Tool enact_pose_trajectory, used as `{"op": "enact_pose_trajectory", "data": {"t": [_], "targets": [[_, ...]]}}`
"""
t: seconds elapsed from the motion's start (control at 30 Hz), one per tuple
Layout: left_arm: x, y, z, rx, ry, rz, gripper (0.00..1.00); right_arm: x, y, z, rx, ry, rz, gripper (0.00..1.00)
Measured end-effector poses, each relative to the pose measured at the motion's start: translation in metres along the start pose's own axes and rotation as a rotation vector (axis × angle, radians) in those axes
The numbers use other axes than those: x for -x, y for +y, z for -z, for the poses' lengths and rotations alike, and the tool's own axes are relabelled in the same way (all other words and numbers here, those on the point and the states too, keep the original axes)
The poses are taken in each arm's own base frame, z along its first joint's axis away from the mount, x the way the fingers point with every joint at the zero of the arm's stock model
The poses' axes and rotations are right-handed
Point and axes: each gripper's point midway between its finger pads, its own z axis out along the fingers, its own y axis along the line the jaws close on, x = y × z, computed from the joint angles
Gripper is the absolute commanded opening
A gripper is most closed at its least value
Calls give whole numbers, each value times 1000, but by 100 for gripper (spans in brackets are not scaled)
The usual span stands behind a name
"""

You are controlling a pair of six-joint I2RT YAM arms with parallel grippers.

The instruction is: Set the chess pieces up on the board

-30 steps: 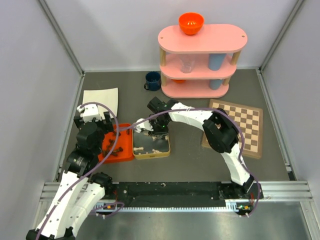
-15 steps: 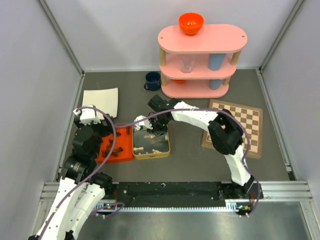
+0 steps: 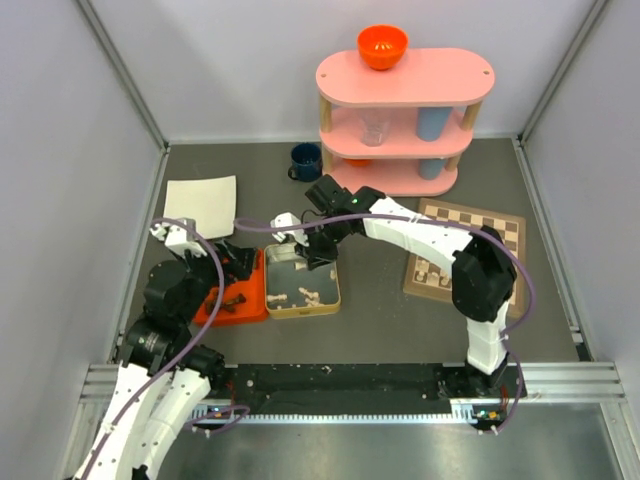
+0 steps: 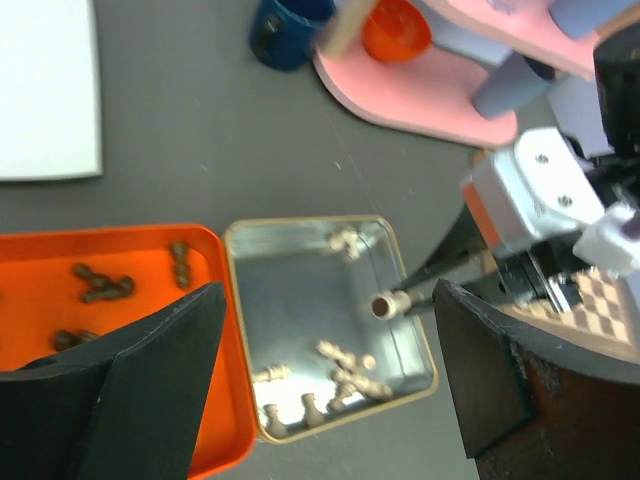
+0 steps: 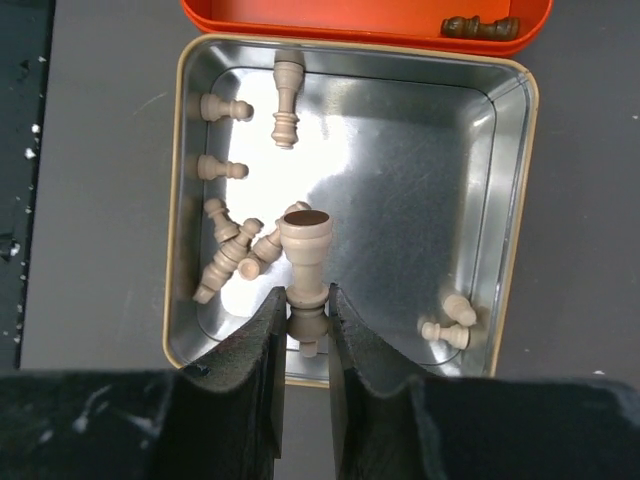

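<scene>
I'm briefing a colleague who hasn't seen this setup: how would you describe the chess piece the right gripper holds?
On the dark table, a square silver tin sits beside an orange tray. Over the tin, the right gripper pinches one pale piece. Its cream neighbours lie loose on the tin's floor; this alone is clamped between two black fingers.

An orange bowl (image 3: 382,46) is seen atop the pink shelf (image 3: 405,78), a blue mug (image 3: 305,160) is parked just beside it, and an orange tray (image 3: 252,300) is butted against a silver tin (image 5: 400,170)
</scene>
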Motion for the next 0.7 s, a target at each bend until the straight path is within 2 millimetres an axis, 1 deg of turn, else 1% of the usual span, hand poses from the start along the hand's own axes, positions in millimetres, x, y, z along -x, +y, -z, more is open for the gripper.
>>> {"op": "enact_pose_trajectory", "data": {"t": [0.07, 0.13, 0.27, 0.37, 0.43, 0.5, 0.53, 0.6, 0.7], "targets": [[-16, -6, -5, -42, 51, 40, 89, 1, 2, 0, 8, -9, -29, 2], [-39, -13, -12, -91, 135, 94, 90, 1, 4, 1, 19, -23, -59, 2], [-82, -26, -24, -177, 291, 216, 90, -5, 14, 4, 56, -42, -110, 2], [-106, -39, -30, -261, 378, 328, 88, -8, 26, 14, 75, -58, -126, 2], [-120, -47, -33, -312, 425, 407, 84, -4, 31, 22, 76, -80, -119, 2], [-129, -52, -34, -349, 465, 475, 82, 2, 36, 30, 80, -105, -108, 2], [-132, -55, -33, -366, 484, 502, 78, 7, 37, 33, 79, -118, -101, 2], [-132, -62, -33, -404, 501, 536, 75, 12, 40, 38, 84, -139, -91, 2], [-126, -75, -32, -475, 513, 564, 71, 15, 42, 38, 95, -151, -91, 3]]}}
